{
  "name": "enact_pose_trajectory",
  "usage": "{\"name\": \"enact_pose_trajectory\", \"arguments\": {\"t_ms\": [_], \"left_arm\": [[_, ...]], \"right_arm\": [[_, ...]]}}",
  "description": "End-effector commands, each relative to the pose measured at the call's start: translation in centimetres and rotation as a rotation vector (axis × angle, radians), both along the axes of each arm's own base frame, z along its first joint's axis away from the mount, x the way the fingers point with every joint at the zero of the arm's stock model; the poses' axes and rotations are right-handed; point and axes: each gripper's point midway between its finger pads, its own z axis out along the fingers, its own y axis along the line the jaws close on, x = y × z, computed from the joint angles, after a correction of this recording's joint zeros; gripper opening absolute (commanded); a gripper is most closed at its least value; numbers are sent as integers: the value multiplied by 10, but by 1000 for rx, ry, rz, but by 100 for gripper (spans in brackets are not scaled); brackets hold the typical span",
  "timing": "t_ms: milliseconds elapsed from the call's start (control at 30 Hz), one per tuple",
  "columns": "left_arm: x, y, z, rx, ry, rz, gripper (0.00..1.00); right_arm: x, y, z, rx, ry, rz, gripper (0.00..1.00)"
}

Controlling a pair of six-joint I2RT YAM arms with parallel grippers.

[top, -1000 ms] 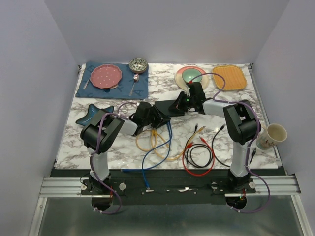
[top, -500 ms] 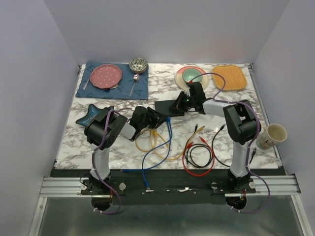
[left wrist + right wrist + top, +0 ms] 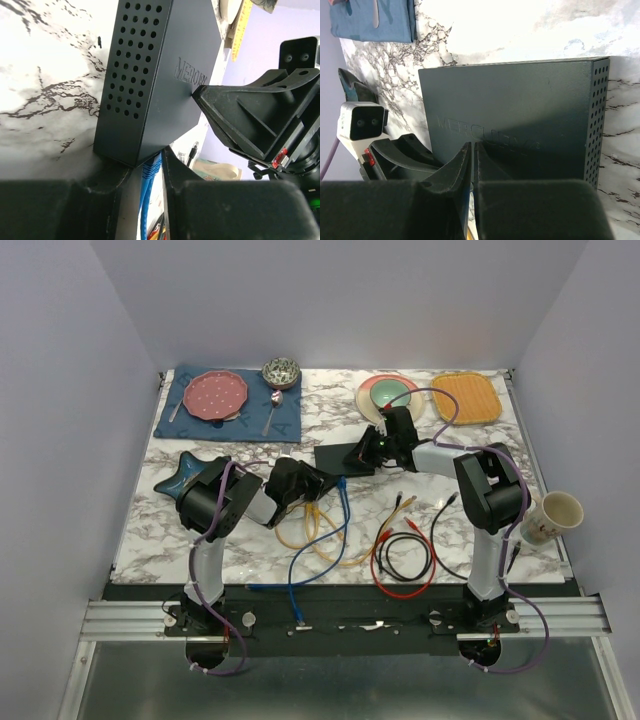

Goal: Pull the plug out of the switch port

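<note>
While the nearly closed right end effector [image 3: 471, 146] pins the matte-black, vent-holed, embossed switch [image 3: 520, 115], the left end effector [image 3: 148, 166] pinches a blue cable [image 3: 147, 200] by its corner.

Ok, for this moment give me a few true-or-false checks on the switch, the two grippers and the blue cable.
1. The right gripper, fingers shut, presses on the top face of the switch. True.
2. The blue cable runs between the fingers of the left gripper. True.
3. The switch lies on the blue placemat. False: it lies on the bare marble table; the blue placemat holds the pink plate.
4. The star-shaped dish sits to the right of the switch. False: the star-shaped dish is to its left, near the table's left edge.
</note>
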Motion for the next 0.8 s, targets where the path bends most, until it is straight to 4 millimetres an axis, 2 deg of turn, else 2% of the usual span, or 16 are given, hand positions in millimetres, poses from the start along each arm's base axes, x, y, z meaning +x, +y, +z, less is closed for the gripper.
{"name": "enact_pose_trajectory", "arguments": {"t_ms": [0, 167, 233, 533, 700, 733, 767], "left_arm": [[-2, 16, -30, 56, 58, 50, 22], [-7, 15, -30, 51, 52, 32, 4], [-9, 16, -30, 51, 49, 27, 0], [-16, 11, -33, 31, 56, -22, 0], [-35, 10, -33, 22, 79, -86, 0], [-44, 13, -37, 29, 96, -99, 0], [-46, 13, -30, 28, 82, -107, 0]], "right_arm": [[-18, -23, -38, -120, 91, -27, 15], [-18, -23, -38, -119, 92, -26, 15], [-18, -24, -39, -119, 93, -28, 15], [-19, -23, -38, -117, 93, -26, 14], [-18, -25, -38, -117, 93, -31, 14], [-18, -25, -39, -117, 95, -30, 14], [-18, -25, -39, -118, 95, -31, 14]]}}
